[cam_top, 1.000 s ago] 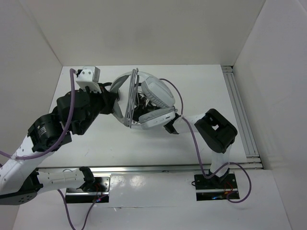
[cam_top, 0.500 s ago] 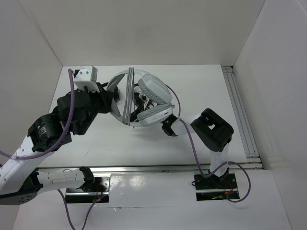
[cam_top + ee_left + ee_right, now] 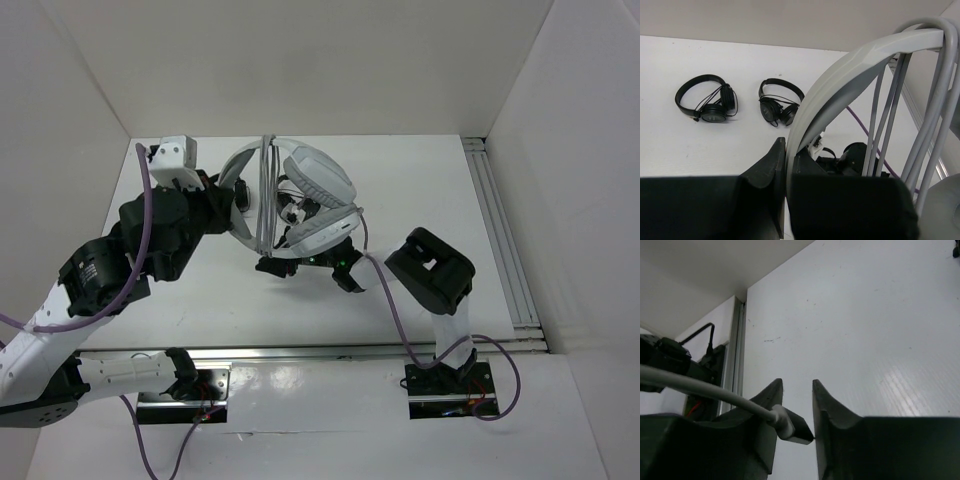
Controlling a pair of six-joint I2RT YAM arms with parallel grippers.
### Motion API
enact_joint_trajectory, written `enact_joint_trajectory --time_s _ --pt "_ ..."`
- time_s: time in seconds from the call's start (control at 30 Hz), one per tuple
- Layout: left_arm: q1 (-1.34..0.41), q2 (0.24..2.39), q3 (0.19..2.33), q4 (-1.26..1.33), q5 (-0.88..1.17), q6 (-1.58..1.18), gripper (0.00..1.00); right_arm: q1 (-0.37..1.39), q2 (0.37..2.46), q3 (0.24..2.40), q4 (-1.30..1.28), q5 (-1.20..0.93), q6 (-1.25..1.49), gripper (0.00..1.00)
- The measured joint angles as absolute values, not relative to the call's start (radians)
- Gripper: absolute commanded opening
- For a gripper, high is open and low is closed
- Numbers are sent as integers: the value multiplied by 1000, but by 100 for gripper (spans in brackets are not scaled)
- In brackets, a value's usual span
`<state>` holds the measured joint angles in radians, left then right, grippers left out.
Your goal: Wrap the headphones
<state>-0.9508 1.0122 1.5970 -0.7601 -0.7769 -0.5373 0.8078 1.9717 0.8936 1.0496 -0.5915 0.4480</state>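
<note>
White table (image 3: 430, 200), walled on three sides; metal rail (image 3: 500, 230) along its right edge.

Headphones (image 3: 320, 185) sit left of centre, between the two arms. The band stands on edge, its arc running far-to-near. Both padded cups lie on the side toward the right arm.

Left gripper (image 3: 786, 150) is clenched on the band; the grey band passes straight up between its fingers. Just beside the grip, several turns of the thin grey cable (image 3: 935, 100) hang over the band.

Two small black headphones, one (image 3: 707, 102) left of the other (image 3: 780, 102), lie flat on the table beyond the band. They are near each other, not touching, and apart from the grey set.

Right gripper (image 3: 796, 385), just near of the cups, pinches the cable's end. The plug (image 3: 790, 427) lies slantwise across the narrow gap, touching both fingers. The cable trails off to the left.
</note>
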Motion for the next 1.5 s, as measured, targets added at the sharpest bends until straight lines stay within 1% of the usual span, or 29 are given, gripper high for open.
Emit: enact_joint_trajectory --time_s 0.03,0.07,0.17,0.37,0.47,0.6,0.73,0.9,1.0,1.1,1.13,1.27,1.37,1.5 --pt "-951 1012 1597 -757 -779 -542 0 811 1974 892 1051 -590 448 9" --pt "-951 1013 1597 -754 -780 -547 0 812 1974 890 1053 -590 440 4" --pt "-951 1013 1597 -752 -782 -554 0 814 1974 888 1065 -579 447 0" --pt "-945 1014 1597 -775 -837 -579 0 816 1967 854 1070 -524 446 0" --pt "-896 1037 1609 -822 -874 -614 0 830 1945 815 1068 -481 441 0" --pt "-752 1131 1667 -854 -883 -640 0 905 1878 745 1058 -436 413 0" --pt "-564 1260 1723 -875 -783 -656 0 1024 1784 712 1029 -399 356 0" --pt "-411 1393 1707 -889 -653 -661 0 1135 1626 710 882 -323 247 0" --pt "-369 1409 1617 -875 -618 -656 0 1198 1497 715 711 -212 155 0" --pt "-360 1410 1506 -875 -601 -654 0 1295 1404 779 482 -39 51 0" --pt "-361 1411 1455 -861 -590 -648 0 1327 1387 812 364 49 4 0" --pt "-372 1393 1213 -744 -481 -575 0 1389 1372 939 52 218 -89 0" --pt "-424 1382 1063 -645 -416 -525 0 1398 1372 1001 -140 286 -134 0" --pt "-558 1308 905 -485 -355 -473 0 1406 1372 1036 -262 374 -175 0"
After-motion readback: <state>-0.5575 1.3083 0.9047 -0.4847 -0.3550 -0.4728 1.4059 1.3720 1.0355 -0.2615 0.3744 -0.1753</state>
